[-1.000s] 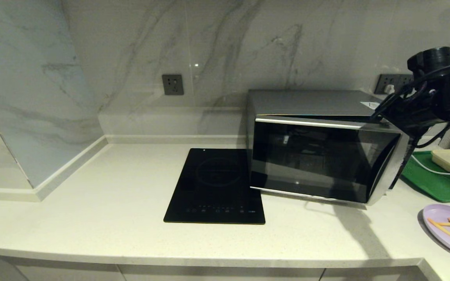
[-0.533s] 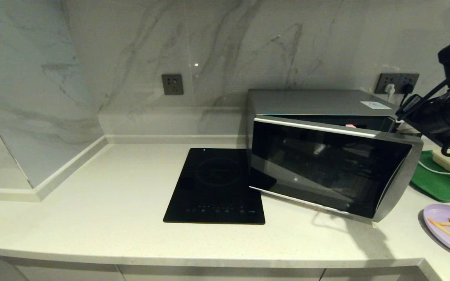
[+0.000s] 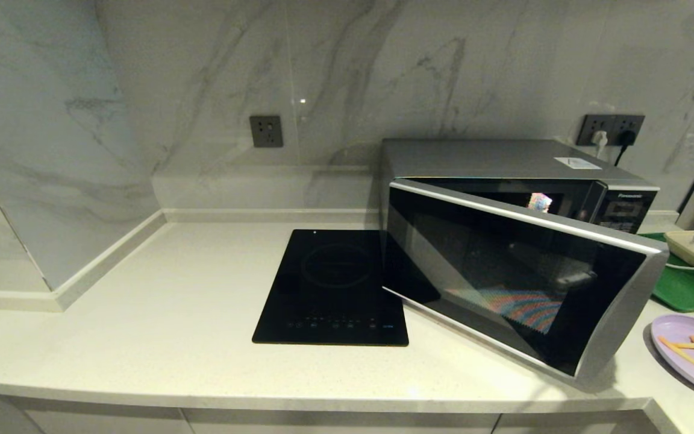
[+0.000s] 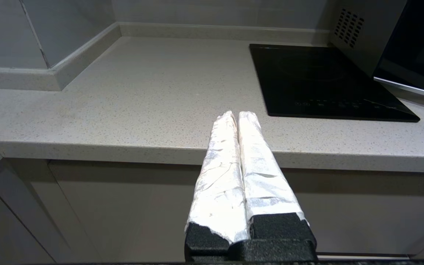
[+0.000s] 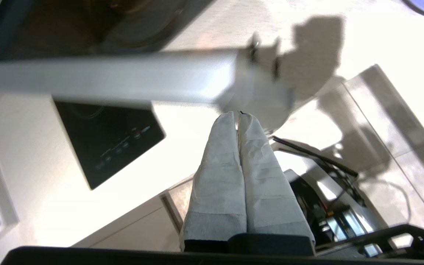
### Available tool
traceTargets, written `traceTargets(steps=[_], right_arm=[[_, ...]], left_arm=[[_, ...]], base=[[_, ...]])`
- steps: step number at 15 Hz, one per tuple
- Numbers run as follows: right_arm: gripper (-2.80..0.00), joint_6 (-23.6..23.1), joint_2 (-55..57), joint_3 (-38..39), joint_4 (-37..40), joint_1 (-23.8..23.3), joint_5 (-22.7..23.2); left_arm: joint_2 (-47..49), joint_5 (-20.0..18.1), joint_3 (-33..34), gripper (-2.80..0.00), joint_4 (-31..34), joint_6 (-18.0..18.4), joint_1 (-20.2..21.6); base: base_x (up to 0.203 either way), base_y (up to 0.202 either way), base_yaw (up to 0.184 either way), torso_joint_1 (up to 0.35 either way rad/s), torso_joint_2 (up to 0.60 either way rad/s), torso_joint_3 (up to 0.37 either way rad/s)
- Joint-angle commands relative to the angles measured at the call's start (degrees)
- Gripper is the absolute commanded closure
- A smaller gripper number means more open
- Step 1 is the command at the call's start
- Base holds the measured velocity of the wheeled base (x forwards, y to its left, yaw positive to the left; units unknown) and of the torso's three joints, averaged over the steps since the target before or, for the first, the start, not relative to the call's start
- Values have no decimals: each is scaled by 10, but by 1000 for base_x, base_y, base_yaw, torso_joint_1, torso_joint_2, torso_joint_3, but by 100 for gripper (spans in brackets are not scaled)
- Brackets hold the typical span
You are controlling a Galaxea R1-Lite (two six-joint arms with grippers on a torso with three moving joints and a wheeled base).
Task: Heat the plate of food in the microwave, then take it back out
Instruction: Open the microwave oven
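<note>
At the counter's front right corner, the plate of food (image 3: 693, 354) waited while the microwave (image 3: 518, 181) stood part-open.

My left gripper (image 4: 238, 117) hung pinched together, holding nothing, before the counter's (image 3: 142, 319) front edge; my right gripper (image 5: 237, 117), fingers likewise pressed together and empty, hovered by the free edge of the door (image 3: 522, 277). I judged the opening step near done: next I'd need the door swung wider, then spread fingers to take the plate's rim. Farther back lay the induction hob (image 3: 335, 286).
</note>
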Motion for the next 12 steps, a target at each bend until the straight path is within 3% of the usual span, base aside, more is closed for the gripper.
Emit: traceTargets(steps=[1, 5, 7, 9, 12], right_arm=[[0, 3, 7, 19, -12, -8, -7], [0, 5, 71, 52, -125, -13, -90], [0, 2, 82, 63, -138, -9, -93], [0, -5, 88, 67, -136, 24, -89], [0, -74, 72, 85, -133, 106, -91]], left_arm=[[0, 0, 0, 0, 0, 0, 0], [0, 0, 0, 0, 0, 0, 0], [0, 0, 0, 0, 0, -1, 0], [0, 0, 0, 0, 0, -1, 0], [0, 0, 0, 0, 0, 0, 0]], base=[[0, 0, 0, 0, 0, 0], [0, 0, 0, 0, 0, 0], [0, 0, 0, 0, 0, 0], [0, 0, 0, 0, 0, 0], [0, 0, 0, 0, 0, 0]])
